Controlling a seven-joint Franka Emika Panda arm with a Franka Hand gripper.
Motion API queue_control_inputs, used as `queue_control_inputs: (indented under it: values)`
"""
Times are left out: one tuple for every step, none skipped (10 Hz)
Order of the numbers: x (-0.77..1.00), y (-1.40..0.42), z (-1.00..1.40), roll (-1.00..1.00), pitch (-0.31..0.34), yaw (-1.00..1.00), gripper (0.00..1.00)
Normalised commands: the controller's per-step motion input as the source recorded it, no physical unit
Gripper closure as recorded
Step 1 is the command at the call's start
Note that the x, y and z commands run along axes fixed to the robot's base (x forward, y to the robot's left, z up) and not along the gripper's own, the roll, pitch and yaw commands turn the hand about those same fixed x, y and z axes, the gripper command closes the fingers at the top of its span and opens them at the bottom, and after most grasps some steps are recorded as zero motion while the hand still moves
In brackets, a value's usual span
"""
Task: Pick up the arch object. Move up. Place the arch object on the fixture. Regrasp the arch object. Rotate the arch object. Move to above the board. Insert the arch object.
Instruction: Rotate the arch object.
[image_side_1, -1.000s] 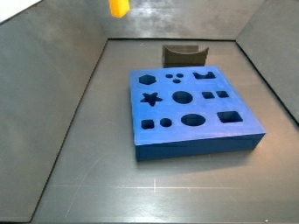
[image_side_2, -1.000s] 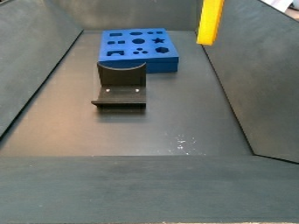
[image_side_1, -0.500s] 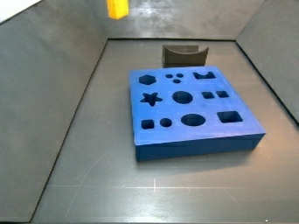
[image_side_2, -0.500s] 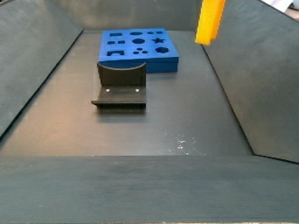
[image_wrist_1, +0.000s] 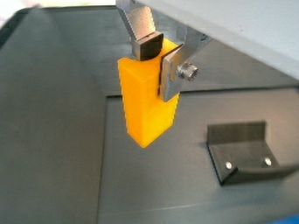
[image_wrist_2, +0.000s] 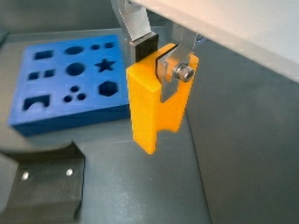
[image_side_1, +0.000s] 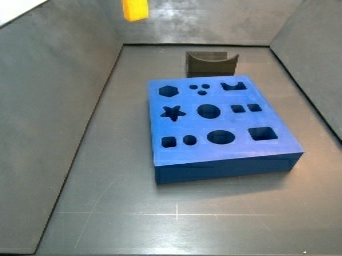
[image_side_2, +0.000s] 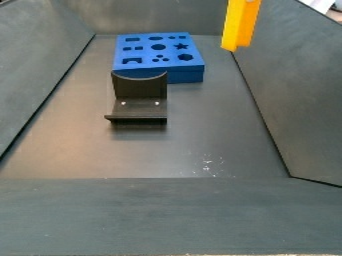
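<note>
- No writing, brand or label is showing anywhere on the pieces or the enclosure.
- Dark grey metal is forming the floor (image_side_1: 174, 215) and the sloping walls (image_side_2: 40, 85) of the enclosure; fine scratches are showing on the floor in both side views.
- Lying flat on the floor, the board (image_side_1: 221, 130) is showing its star, circle, hexagon and square cut-outs, and in a side view the fixture (image_side_1: 210, 63) is standing just beyond its far edge.
- From the opposite side the fixture (image_side_2: 138, 98) is sitting just in front of the board (image_side_2: 159, 56), its base plate reaching toward the camera.
- High above the floor, the arch object (image_side_2: 241, 24) is hanging near the top of both side views, well apart from board and fixture.
- Closed on the arch object (image_wrist_1: 149, 92), the gripper (image_wrist_1: 156, 59) is pinching its upper end between the silver fingers (image_wrist_1: 177, 70), the block hanging down below them.
- Both wrist views are showing this hold, with the board (image_wrist_2: 70, 74) and the fixture (image_wrist_2: 42, 179) far beneath the arch object (image_wrist_2: 156, 101).
</note>
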Motion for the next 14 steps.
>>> queue_control_inputs:
  values:
    - [-0.02, 0.01, 0.01, 0.01, -0.004, -1.0, 1.0]
    - [-0.02, 0.01, 0.01, 0.01, -0.004, -1.0, 1.0]
    - [-0.02, 0.01, 0.01, 0.01, -0.005, -0.82, 1.0]
    - [-0.02, 0.01, 0.01, 0.01, -0.005, -0.51, 1.0]
    - [-0.02, 0.01, 0.01, 0.01, -0.004, -0.33, 1.0]
    - [0.0, 0.0, 0.0, 0.0, 0.0, -1.0, 1.0]
    - [0.0, 0.0, 0.0, 0.0, 0.0, -1.0, 1.0]
    - [0.0, 0.01, 0.0, -0.01, 0.001, -1.0, 1.0]
    - [0.0, 0.01, 0.0, -0.01, 0.002, -0.82, 1.0]
    - [0.0, 0.01, 0.0, -0.01, 0.003, -0.51, 1.0]
    - [0.0, 0.01, 0.0, -0.01, 0.003, -0.39, 1.0]
    - [0.0, 0.01, 0.0, -0.01, 0.003, -0.22, 1.0]
    - [0.0, 0.0, -1.0, 0.0, 0.0, 0.0, 1.0]
    - [0.01, 0.0, -1.0, 0.0, -0.014, 0.05, 1.0]
